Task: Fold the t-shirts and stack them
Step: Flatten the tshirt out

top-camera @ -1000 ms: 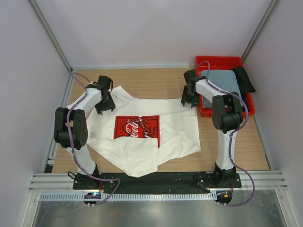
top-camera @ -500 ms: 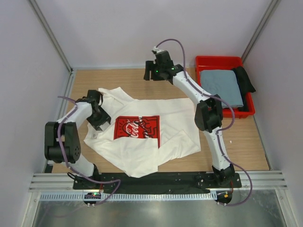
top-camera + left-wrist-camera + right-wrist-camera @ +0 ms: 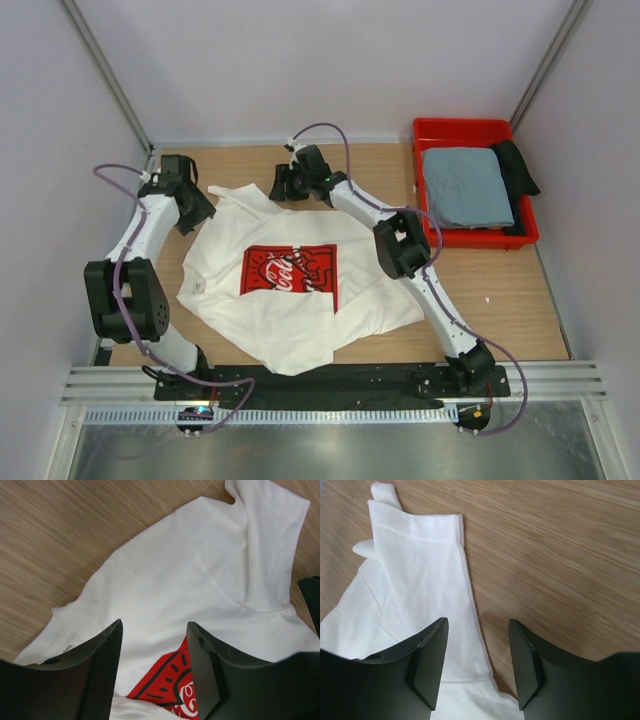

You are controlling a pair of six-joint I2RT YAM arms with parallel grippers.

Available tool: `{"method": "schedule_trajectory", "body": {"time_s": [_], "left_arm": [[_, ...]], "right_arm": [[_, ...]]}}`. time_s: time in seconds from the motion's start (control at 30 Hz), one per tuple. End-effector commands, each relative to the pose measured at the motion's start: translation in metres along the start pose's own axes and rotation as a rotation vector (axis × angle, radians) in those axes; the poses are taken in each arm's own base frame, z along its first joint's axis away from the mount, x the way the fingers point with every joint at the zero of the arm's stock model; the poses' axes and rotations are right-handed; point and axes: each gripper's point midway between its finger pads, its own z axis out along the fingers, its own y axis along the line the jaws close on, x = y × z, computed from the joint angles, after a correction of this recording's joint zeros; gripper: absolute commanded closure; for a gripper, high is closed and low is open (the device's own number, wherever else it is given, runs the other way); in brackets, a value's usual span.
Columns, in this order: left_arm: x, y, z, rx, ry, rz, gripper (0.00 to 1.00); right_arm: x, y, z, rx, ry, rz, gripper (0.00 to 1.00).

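- Lying print-up on the table (image 3: 500, 290), the white t-shirt (image 3: 290, 320) is sprawling rumpled between the arms.
- Left pincer (image 3: 155, 625) is hovering open and empty over the shirt's shoulder area.
- Right pincer (image 3: 477, 622) is hovering open, holding nothing, above the shirt's edge beside a sleeve.
- Grey-blue t-shirt (image 3: 465, 185) is sitting folded in the red bin (image 3: 460, 128).

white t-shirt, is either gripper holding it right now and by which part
Nothing is held. The left gripper and the right gripper both hang open over the white t-shirt, with nothing between their jaws.
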Motion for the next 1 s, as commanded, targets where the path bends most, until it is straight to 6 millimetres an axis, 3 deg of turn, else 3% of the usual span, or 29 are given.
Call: {"method": "schedule_trajectory", "body": {"time_s": [0.0, 0.13, 0.4, 0.6, 0.67, 0.83, 0.87, 0.97], "left_arm": [[-0.021, -0.004, 0.006, 0.042, -0.014, 0.023, 0.45], [-0.007, -0.009, 0.010, 0.095, 0.012, 0.007, 0.46], [0.014, -0.009, 0.025, 0.114, 0.081, -0.021, 0.46], [0.033, -0.008, 0.045, 0.096, 0.167, -0.065, 0.46], [0.040, -0.009, 0.054, 0.100, 0.198, -0.080, 0.46], [0.061, 0.006, 0.069, 0.041, 0.267, -0.109, 0.47], [0.063, 0.010, 0.071, 0.024, 0.270, -0.115, 0.48], [0.069, 0.020, 0.071, -0.004, 0.272, -0.123, 0.49]], "right_arm": [[-0.043, 0.035, -0.002, -0.096, -0.131, -0.018, 0.43], [-0.029, 0.037, 0.013, -0.114, -0.114, 0.033, 0.53], [0.018, 0.014, 0.036, -0.016, -0.031, 0.070, 0.63], [0.038, -0.005, 0.042, 0.054, 0.011, 0.096, 0.90], [0.031, -0.009, 0.040, 0.083, -0.012, 0.086, 0.90], [-0.017, 0.005, 0.025, 0.043, -0.118, 0.104, 0.59], [-0.034, 0.016, 0.015, 0.025, -0.153, 0.100, 0.58], [-0.061, 0.039, -0.003, -0.027, -0.207, 0.112, 0.57]]}}
